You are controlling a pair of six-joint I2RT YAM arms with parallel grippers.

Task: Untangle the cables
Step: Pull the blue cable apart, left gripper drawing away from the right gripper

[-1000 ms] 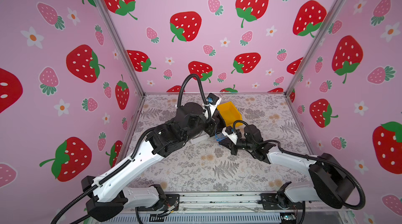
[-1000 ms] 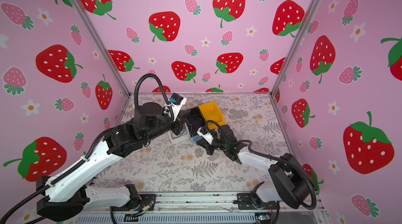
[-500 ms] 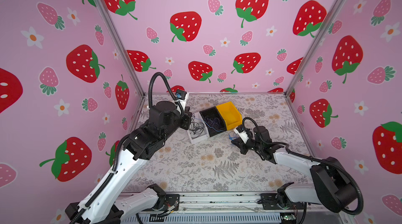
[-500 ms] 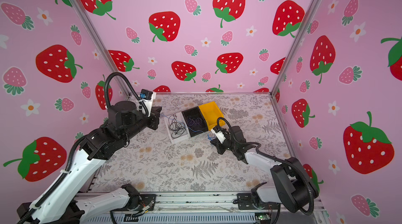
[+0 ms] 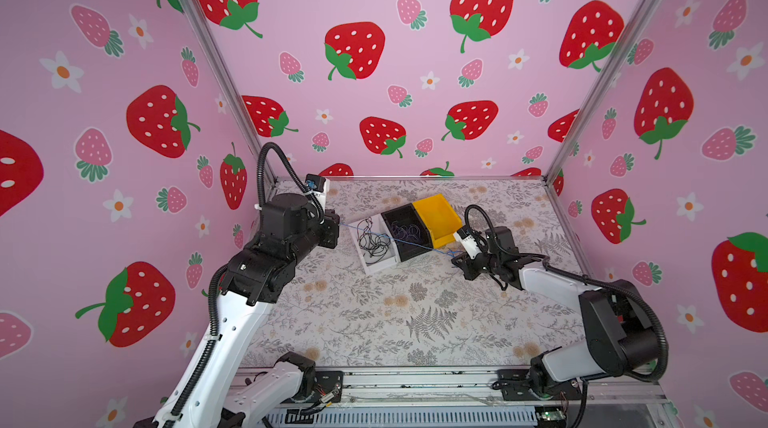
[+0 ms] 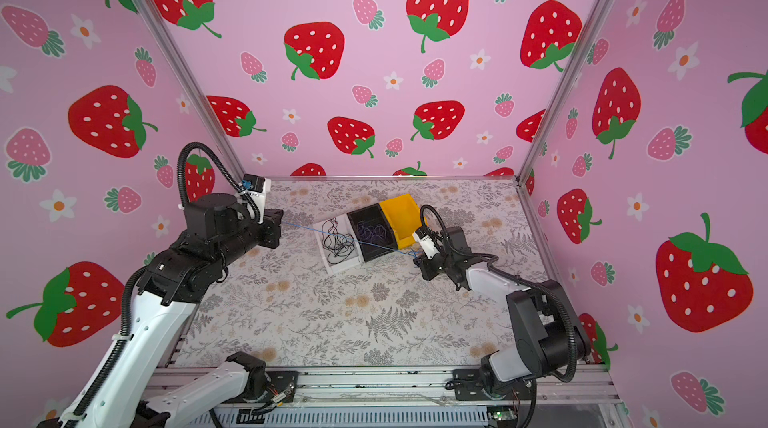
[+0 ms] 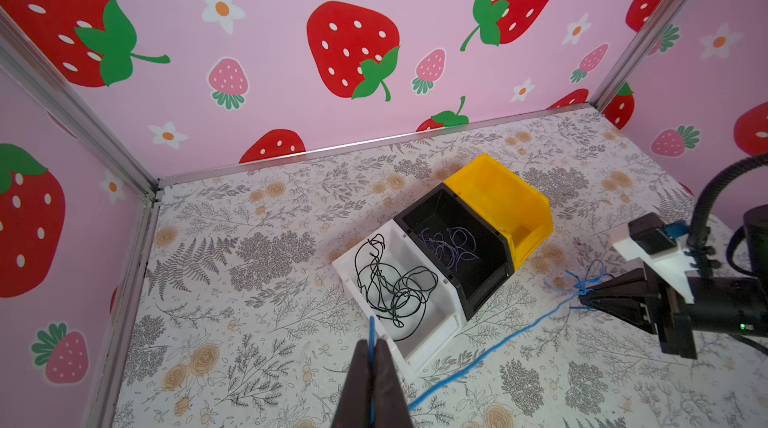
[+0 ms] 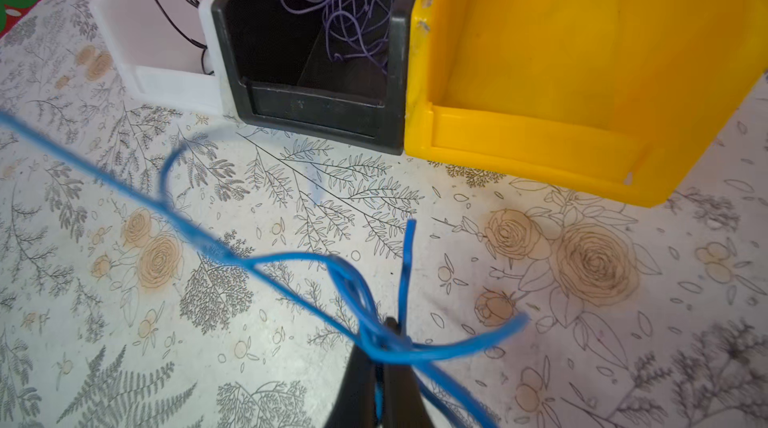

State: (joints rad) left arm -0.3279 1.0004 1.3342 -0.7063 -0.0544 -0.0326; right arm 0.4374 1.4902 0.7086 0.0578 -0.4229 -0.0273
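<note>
A thin blue cable (image 5: 399, 240) (image 6: 345, 239) runs taut over the bins between my two grippers. My left gripper (image 5: 337, 224) (image 7: 372, 343) is shut on one end of it, left of the bins. My right gripper (image 5: 455, 257) (image 8: 378, 347) is shut on the blue cable's knotted bunch of loops (image 8: 374, 334), just off the floor in front of the yellow bin. Black cables (image 7: 390, 284) lie curled in the white bin (image 7: 432, 338). Purple cables (image 8: 345, 2) lie in the black bin (image 8: 316, 114).
The yellow bin (image 8: 540, 147) beside the black one holds nothing. All three bins stand side by side at the back middle of the floral floor (image 5: 374, 322). Pink strawberry walls close in the left, back and right sides.
My left arm has drawn back to the left from over the bins, pulling the blue cable out straight. The right gripper has shifted a little to the right with the knot.
</note>
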